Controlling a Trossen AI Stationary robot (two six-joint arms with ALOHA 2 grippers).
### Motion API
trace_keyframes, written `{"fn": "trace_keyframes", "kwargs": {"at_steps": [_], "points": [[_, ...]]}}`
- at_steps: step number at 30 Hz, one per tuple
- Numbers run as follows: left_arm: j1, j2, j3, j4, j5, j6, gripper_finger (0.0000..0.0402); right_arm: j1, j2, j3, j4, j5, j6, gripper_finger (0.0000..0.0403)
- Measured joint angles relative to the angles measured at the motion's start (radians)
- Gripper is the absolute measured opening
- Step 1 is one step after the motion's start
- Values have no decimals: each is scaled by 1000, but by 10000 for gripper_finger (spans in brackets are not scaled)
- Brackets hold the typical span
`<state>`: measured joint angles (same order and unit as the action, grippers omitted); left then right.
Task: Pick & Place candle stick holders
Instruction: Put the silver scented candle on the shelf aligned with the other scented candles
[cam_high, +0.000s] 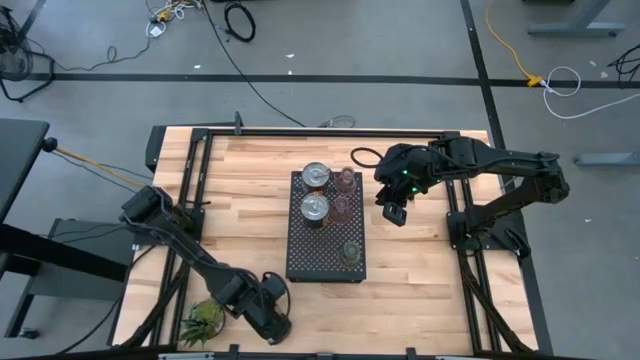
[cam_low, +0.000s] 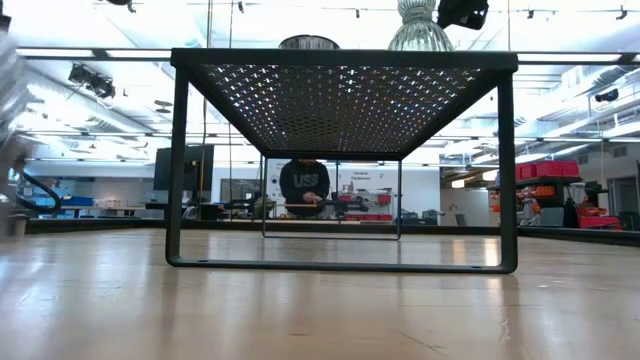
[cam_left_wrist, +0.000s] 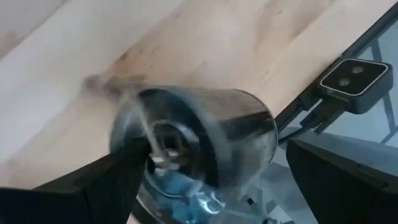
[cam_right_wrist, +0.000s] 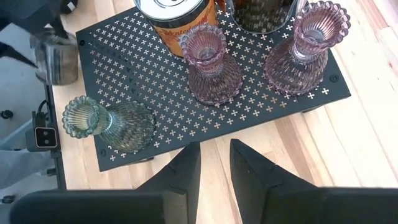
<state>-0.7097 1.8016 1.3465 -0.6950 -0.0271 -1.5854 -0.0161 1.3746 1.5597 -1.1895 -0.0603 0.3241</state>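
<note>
A round silvery holder (cam_left_wrist: 193, 149) is loose between the left gripper's (cam_high: 272, 318) widely spread fingers, near the table's (cam_high: 250, 180) front edge, close to the spiky plant (cam_high: 203, 320); the wrist view shows the metal cup lying sideways across the jaws; the surface is smooth and likely slippery; it is stiff, so I could squeeze firmly without harm.

Right gripper (cam_high: 396, 208) hovers just beside the black perforated tray (cam_high: 300, 262), fingers nearly together and empty.

On the tray: two more silvery holders (cam_high: 315, 175) and (cam_high: 314, 208) stand along one side; two pink glass holders (cam_right_wrist: 212, 62) and (cam_right_wrist: 306, 48) stand next to them; the olive-green glass holder (cam_right_wrist: 109, 121) stands apart from the rest, near the tray's front end; one spot on the tray is left for the loose piece, as I read it.

Handling note: the glass ones are ribbed, narrow at the neck and flared at the base; brittle, probably heavier than they look; I would take them at the neck, gently; the ribs should help against slipping.

Risk: the tray stands raised on legs, so I must lift clear of its rim.
</note>
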Motion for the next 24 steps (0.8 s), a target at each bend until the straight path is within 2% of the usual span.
{"fn": "trace_keyframes", "kwargs": {"at_steps": [24], "points": [[0, -4, 3, 11, -15, 0, 387, 0, 0, 0, 11, 0, -8, 84]]}}
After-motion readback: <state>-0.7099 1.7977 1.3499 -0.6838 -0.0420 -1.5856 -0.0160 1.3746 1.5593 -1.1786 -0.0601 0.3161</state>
